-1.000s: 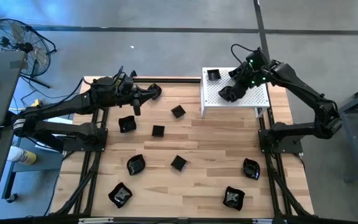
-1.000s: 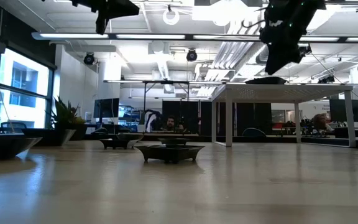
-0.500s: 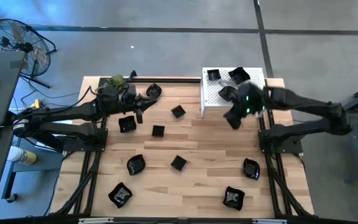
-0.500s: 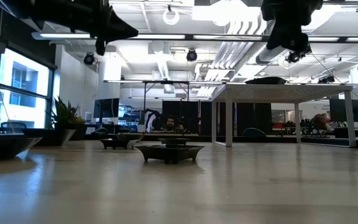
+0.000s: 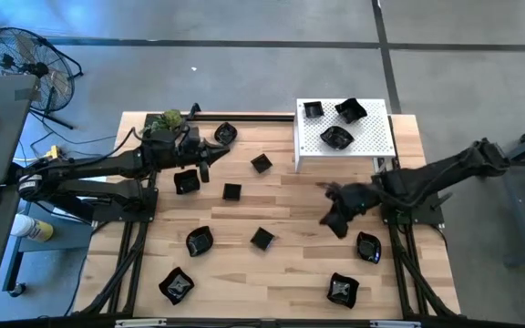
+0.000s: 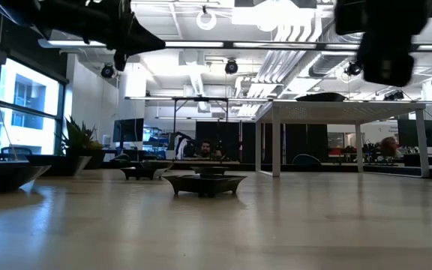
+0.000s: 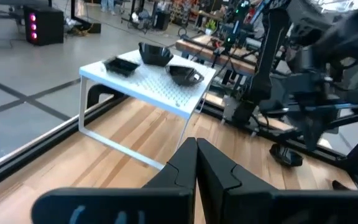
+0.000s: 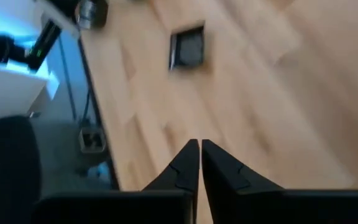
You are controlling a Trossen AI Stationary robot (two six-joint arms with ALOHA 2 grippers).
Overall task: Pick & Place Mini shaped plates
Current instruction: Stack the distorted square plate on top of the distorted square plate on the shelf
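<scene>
Three glossy black mini plates [image 5: 336, 138] sit on the white perforated rack [image 5: 372, 146] at the table's far right. Several more lie spread over the wooden table, among them a square one [image 5: 262, 238] and one near the right edge [image 5: 368, 246]. My right gripper [image 5: 334, 219] hovers shut and empty above the table's right half, near side of the rack; its wrist view shows a square plate [image 8: 187, 48] below. My left gripper [image 5: 211, 146] is shut and empty, raised at the far left beside a plate [image 5: 225, 133]. Its fingers [image 7: 196, 149] point toward the rack [image 7: 166, 84].
A green leafy ball [image 5: 164, 120] sits at the far left corner behind my left arm. Black frame rails run along the table's left and right sides. In the low view, plates [image 6: 205, 182] stand on the table and the rack [image 6: 343, 109] rises at the right.
My right gripper has left the rack, swinging toward the near edge and downward over the table; a plate stays behind on the rack's near part. My left gripper has shifted slightly toward the near edge and lower, uncovering the green ball.
</scene>
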